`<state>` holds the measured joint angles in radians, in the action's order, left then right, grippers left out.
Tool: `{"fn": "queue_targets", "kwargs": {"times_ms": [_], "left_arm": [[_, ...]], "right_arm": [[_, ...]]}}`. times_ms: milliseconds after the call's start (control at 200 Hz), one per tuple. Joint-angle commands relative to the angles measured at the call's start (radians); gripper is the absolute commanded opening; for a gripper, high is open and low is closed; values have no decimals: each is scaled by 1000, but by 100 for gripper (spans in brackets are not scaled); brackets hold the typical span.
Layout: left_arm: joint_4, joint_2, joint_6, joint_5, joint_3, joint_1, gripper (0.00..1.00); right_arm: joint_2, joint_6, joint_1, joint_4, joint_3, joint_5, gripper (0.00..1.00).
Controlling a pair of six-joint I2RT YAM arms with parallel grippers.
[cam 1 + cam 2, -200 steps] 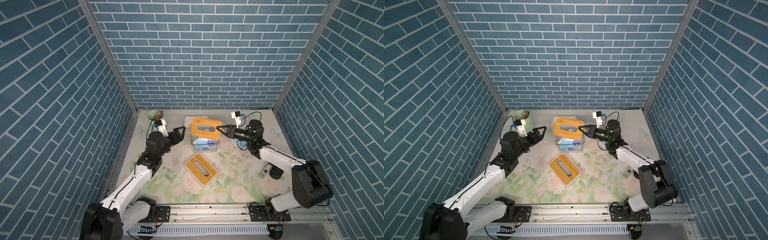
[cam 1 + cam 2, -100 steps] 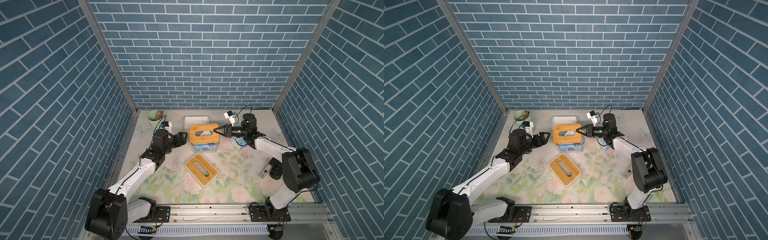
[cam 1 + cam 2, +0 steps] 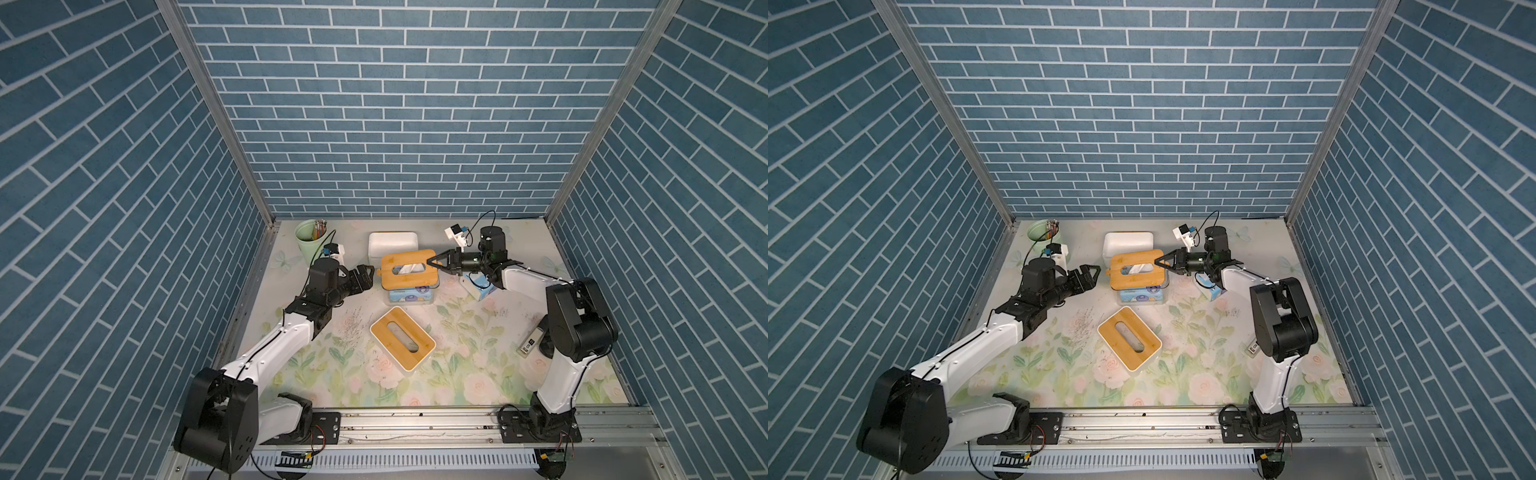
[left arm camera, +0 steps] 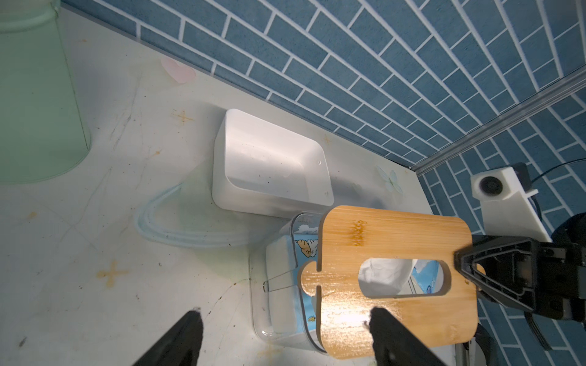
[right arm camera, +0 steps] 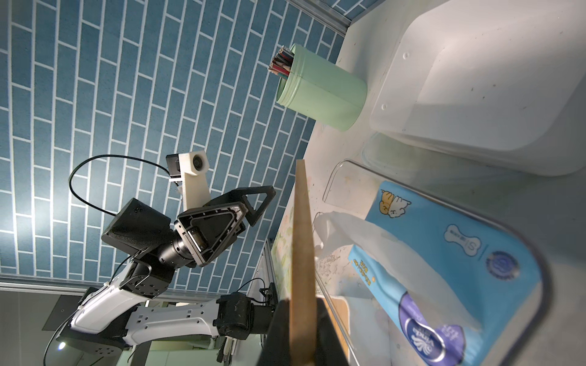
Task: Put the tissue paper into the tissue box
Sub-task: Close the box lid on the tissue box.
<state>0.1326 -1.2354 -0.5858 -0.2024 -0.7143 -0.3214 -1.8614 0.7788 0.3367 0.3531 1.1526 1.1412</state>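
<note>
You have: two bamboo lids, rear lid [image 3: 409,281] and front lid [image 3: 411,328]; two blue tissue packs, boxed pack [image 3: 409,296] and loose pack [image 3: 480,289]; one clear box [image 4: 257,310]; one open white tub [image 3: 392,249]; one green pencil cup [image 3: 309,249]; one small grey device [image 3: 528,344].

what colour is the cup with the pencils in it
Pale mint green; the cup shows best in the right wrist view.
</note>
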Motion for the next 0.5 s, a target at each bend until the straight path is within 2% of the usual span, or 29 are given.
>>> {"fn": "queue_targets", "kwargs": {"times_ms": [0,495], "left_arm": [[18,-12,17,8,-20,-8,87],[48,-63,3,-5,-38,-22,88]], "right_arm": [[-21,-10,-7,-5,30,40,0],[-95,8,-13,-67,64,43,0]]}}
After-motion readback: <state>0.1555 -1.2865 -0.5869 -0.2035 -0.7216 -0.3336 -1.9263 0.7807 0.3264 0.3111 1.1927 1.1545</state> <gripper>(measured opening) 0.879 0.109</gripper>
